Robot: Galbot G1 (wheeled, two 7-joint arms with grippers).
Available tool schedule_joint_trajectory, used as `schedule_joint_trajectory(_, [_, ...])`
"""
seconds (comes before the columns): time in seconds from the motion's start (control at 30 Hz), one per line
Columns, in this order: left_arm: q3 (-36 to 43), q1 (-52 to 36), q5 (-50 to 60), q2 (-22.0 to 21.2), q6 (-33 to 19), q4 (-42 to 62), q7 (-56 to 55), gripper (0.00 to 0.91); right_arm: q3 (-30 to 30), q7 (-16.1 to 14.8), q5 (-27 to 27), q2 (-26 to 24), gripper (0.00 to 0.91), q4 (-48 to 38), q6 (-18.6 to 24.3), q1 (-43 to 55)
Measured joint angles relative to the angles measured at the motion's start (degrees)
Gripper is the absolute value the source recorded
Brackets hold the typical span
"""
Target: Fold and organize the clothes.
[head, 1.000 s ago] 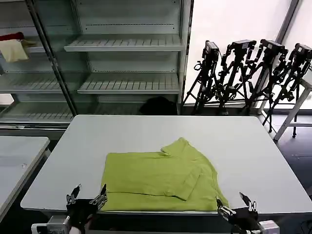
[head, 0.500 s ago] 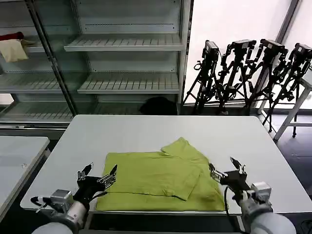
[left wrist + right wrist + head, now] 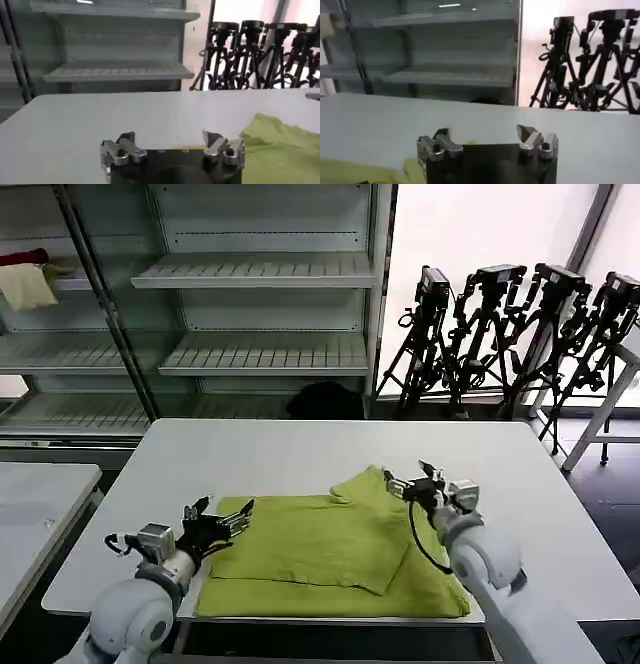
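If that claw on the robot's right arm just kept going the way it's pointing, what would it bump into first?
Probably nothing soon. The open right gripper points across the bare white table, just past the lime-green T-shirt sleeve. Beyond the far edge stand grey shelves, though depth is hard to judge.

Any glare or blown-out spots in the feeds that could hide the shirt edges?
Head view: window behind the tripods is blown out white, but the shirt on the table is evenly lit, edges clear. Left wrist view: soft overall, shirt readable. Right wrist view: bright window, shirt dim at the edge.
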Motion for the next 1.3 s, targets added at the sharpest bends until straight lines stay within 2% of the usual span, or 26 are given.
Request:
schedule_joint_trajectory(0.2, [1.5, -4.0, 0.5, -0.1, 0.2, 5.2, 1.2, 0.907, -3.1, -2.0, -1.3, 2.6, 0.907, -7.7, -0.6, 5.1])
schedule_joint_trajectory(0.4, [2.9, -7.2, 0.9, -0.2, 0.3, 9.4, 1.9, 0.907, -4.8, -3.1, -2.4, 3.9, 0.907, -11.7, -0.9, 7.1])
schedule_joint_trajectory(1.13, [4.3, -10.5, 1.6, -1.1, 0.5, 16.9, 2.7, 0.907, -6.8, -4.9, -4.8, 5.6, 0.907, -16.4, -1.3, 8.7])
schedule_joint_trajectory(1.17, [4.3, -10.6, 1.6, -1.2, 0.5, 17.2, 2.7, 0.877, -6.8, -5.0, -4.9, 5.6, 0.897, -16.5, -1.3, 8.7])
schedule_joint_trajectory(1.2, [4.2, -10.7, 1.5, -1.2, 0.5, 17.4, 2.7, 0.756, -6.8, -5.0, -4.9, 5.7, 0.856, -16.6, -1.2, 8.7])
schedule_joint_trajectory(1.3, [3.8, -10.8, 1.2, -1.2, 0.4, 18.2, 2.7, 0.292, -6.8, -5.2, -5.1, 5.7, 0.736, -16.9, -1.2, 8.6])
